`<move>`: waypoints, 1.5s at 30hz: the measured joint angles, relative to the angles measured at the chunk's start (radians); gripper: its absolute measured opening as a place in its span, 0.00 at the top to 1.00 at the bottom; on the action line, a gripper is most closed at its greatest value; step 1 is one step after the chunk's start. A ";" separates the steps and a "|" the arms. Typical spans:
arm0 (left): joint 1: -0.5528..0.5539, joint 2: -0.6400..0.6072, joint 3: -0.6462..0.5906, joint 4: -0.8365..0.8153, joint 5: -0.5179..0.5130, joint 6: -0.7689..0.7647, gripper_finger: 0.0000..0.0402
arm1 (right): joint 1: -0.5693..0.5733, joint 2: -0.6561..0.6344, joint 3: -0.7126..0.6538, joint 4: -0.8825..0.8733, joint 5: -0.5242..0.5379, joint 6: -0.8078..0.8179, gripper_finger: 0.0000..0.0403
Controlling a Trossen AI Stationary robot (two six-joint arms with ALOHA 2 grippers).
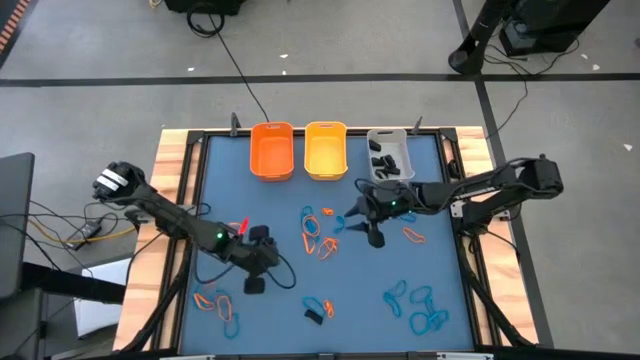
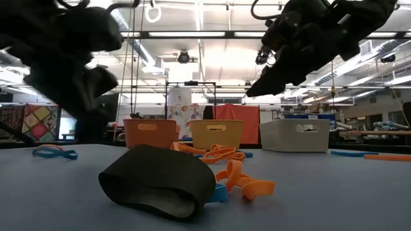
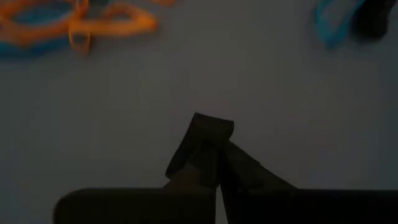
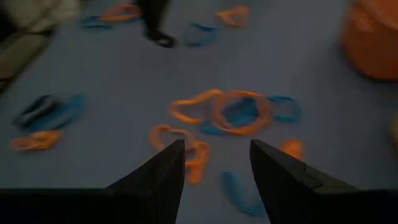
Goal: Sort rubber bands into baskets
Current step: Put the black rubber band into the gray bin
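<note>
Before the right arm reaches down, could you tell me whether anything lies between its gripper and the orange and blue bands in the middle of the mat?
Nothing visible does. The right gripper is open above bare mat, and the tangled bands lie just ahead.

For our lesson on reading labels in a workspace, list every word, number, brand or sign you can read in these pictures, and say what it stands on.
None can be read.
Orange plastic basket, yellow-orange plastic basket, light grey plastic basket: no lettering shows.
Blue table mat: unmarked.
White patch on the left arm's base: too small to tell.
Colourful panels in the room behind: patterns, no legible words.
</note>
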 joint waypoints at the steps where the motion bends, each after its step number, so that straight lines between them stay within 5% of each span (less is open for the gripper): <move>1: 0.009 0.000 0.000 0.019 0.000 0.010 0.97 | 0.009 0.012 0.000 0.021 -0.020 -0.006 0.52; 13: 0.131 0.012 0.000 0.343 -0.001 0.120 0.98 | 0.089 0.142 0.000 0.320 -0.068 -0.016 0.52; 28: 0.217 0.166 0.001 0.734 0.008 0.169 0.98 | 0.090 0.151 0.000 0.352 -0.052 -0.020 0.53; 45: 0.243 0.193 0.001 0.842 -0.162 0.191 0.98 | 0.090 0.151 0.000 0.362 0.037 0.040 0.54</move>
